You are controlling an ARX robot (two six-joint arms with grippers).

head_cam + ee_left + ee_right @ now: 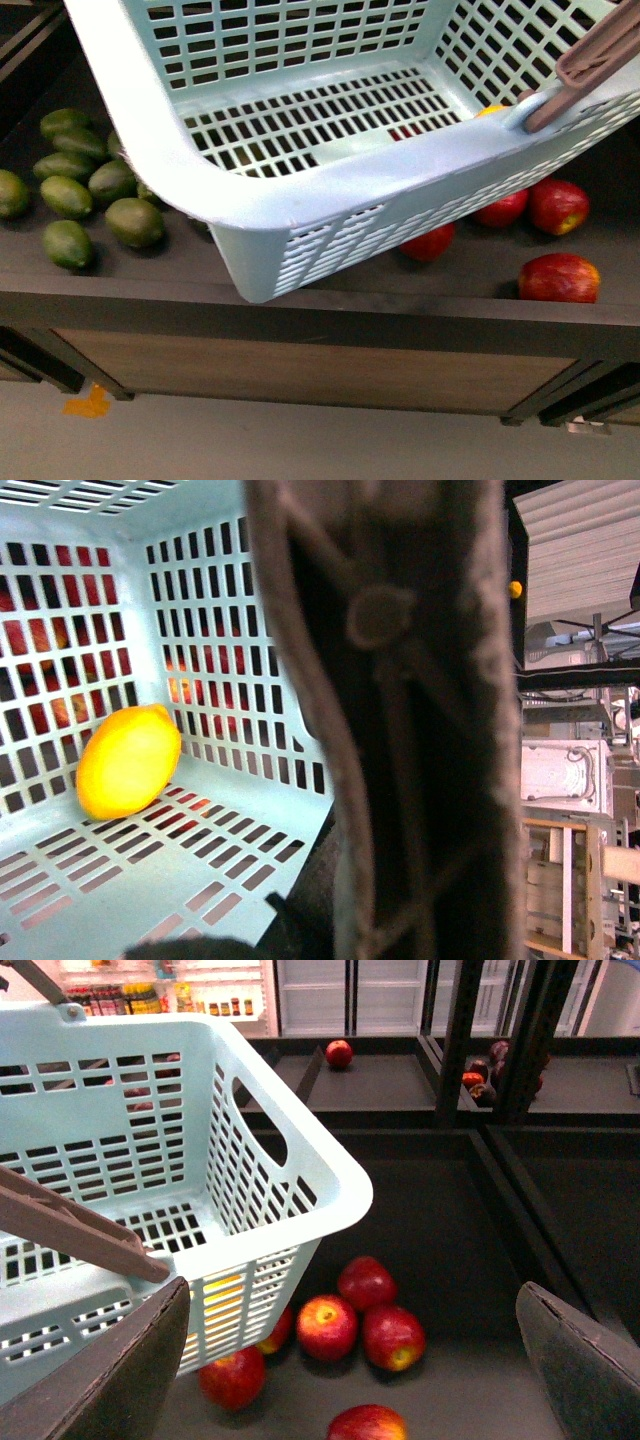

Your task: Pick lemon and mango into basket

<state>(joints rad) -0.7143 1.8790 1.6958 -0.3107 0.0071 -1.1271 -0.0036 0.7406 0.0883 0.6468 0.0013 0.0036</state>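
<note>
Inside the basket (300, 195) hanging over the counter (300, 312) we are seeing only the lemon (128, 762), the mango nowhere showing, our right pincer (350, 1355) gaping empty, and the left pincer holding the basket by its handle.

From our body camera we look steeply down on the basket (300, 205), near enough that it fills the upper frame, with the dark surface (470, 268) beneath it. Our left wrist camera sits hard against the basket's brown handle (400, 730), facing into the basket. Our right wrist camera looks from beside the basket down at red apples (327, 1326) under it. The body view shares these.
</note>
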